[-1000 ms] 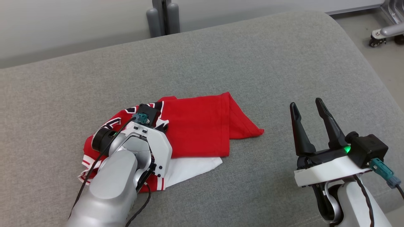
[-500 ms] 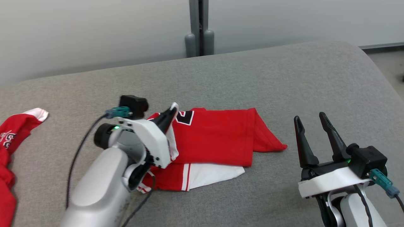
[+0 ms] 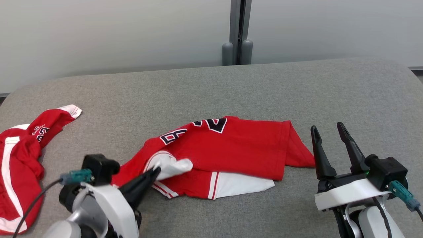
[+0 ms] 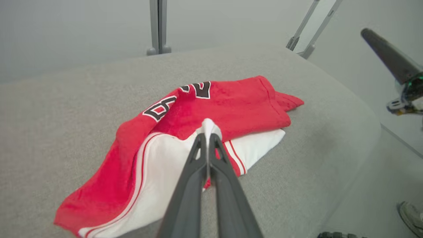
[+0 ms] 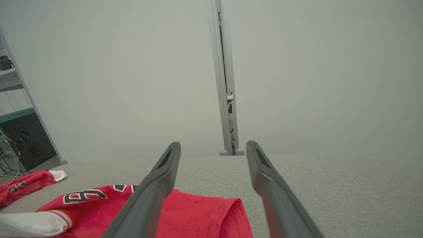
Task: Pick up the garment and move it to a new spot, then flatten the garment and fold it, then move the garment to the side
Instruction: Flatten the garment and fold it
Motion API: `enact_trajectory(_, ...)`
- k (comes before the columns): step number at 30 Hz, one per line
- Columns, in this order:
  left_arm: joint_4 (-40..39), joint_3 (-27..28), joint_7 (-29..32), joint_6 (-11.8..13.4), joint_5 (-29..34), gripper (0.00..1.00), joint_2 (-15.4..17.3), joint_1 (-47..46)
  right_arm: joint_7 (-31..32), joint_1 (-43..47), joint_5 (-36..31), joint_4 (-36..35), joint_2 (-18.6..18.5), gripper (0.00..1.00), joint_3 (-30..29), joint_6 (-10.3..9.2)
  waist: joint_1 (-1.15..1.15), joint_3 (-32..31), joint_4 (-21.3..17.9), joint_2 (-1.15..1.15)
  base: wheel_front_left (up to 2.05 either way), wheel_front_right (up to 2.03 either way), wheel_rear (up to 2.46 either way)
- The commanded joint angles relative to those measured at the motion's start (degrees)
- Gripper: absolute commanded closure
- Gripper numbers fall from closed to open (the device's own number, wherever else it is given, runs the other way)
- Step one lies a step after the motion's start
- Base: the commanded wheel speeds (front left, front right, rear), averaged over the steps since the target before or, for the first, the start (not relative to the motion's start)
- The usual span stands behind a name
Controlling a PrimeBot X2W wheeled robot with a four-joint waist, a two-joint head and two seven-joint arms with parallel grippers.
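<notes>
Mid-flattening on the grey padded surface (image 3: 211,86): left gripper (image 4: 207,134) clamped tight on a white fold (image 3: 175,164) of the red jersey (image 3: 238,145), which lies near the middle of the surface, toward its near edge. Raised a little at the pinched end only. Elsewhere lying rumpled and half doubled over, white underside showing along the near side. Right gripper (image 3: 326,126) spread wide and holding nothing, poised just off the jersey's right end, nearer the surface's right edge.

Judged to be the second step: flattening the jersey where it lies, with folding and setting aside not yet done. Next, probably, calls for drawing the pinched fold out toward the near left, on the side of the second red garment (image 3: 19,158) heaped at the left edge, then letting it go to leave the jersey flatter.

No brand or label to be read. Across the jersey's far side, black numerals (image 3: 195,130) outlined in white, creased: a 2 fairly plain, its neighbour perhaps an 8 or a 6, not certain. On the second garment's sleeve, small dark lettering (image 3: 41,130), too small to read.
</notes>
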Motion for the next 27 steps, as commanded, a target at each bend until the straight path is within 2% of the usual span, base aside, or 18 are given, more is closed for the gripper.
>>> enact_trajectory(1, -1.44, -0.52, 0.79, -0.18, -0.40, 1.00, 1.57, 1.15, -0.28, 0.25, -0.20, -0.19, -0.36, 0.00, -0.13, 0.02, 0.00, 0.02, 0.07, 0.00, 0.00, 0.00, 0.00)
enact_trajectory(7, -5.75, -5.34, 7.58, -0.25, -2.15, 1.00, 9.31, 6.86, -0.28, -0.14, -0.77, -0.12, -0.56, 0.00, -0.33, 0.02, 0.00, 0.04, 0.38, 0.00, 0.00, 0.00, 0.00)
enact_trajectory(10, -5.04, -6.37, 10.65, -0.04, -0.21, 1.00, 12.92, 7.47, -0.28, -0.20, -0.72, -0.11, -0.66, 0.00, -0.35, 0.02, 0.00, 0.14, 0.59, 0.00, 0.00, 0.00, 0.00)
enact_trajectory(14, -2.38, -6.80, 12.53, 1.01, 1.13, 1.00, 14.70, 7.98, -0.28, -0.29, -0.66, 0.01, -0.65, 0.00, -0.11, 0.01, 0.00, 0.33, 0.70, 0.00, 0.00, 0.00, 0.00)
enact_trajectory(21, -0.02, -7.84, 14.10, 1.51, -0.50, 1.00, 13.62, 8.95, -0.28, -0.15, -0.38, 0.96, -0.96, 0.00, -0.10, 0.02, 0.00, 0.05, 0.81, 0.00, 0.00, 0.00, 0.00)
enact_trajectory(22, -0.07, -7.79, 13.80, 1.58, -0.76, 0.83, 13.26, 8.95, -0.28, 0.01, -0.39, 1.13, -0.97, 0.00, -0.10, 0.02, 0.00, -0.11, 0.87, 0.00, 0.00, 0.00, 0.00)
enact_trajectory(23, -0.15, -7.63, 13.41, 1.77, -0.93, 0.11, 13.02, 8.91, -0.28, 0.14, -0.39, 1.29, -1.01, 0.00, -0.09, 0.01, 0.00, -0.29, 0.92, 0.00, 0.00, 0.00, 0.00)
enact_trajectory(24, -0.33, -7.35, 13.08, 1.93, -1.00, 0.00, 13.00, 8.88, -0.28, 0.21, -0.37, 1.46, -1.05, 0.00, -0.05, 0.01, 0.00, -0.47, 0.96, 0.00, 0.00, 0.00, 0.00)
enact_trajectory(27, -1.10, -6.29, 11.52, 2.63, -0.80, 0.00, 12.74, 8.61, -0.28, 0.25, -0.28, 1.73, -1.15, 0.00, 0.05, 0.02, 0.00, -0.89, 1.03, 0.00, 0.00, 0.00, 0.00)
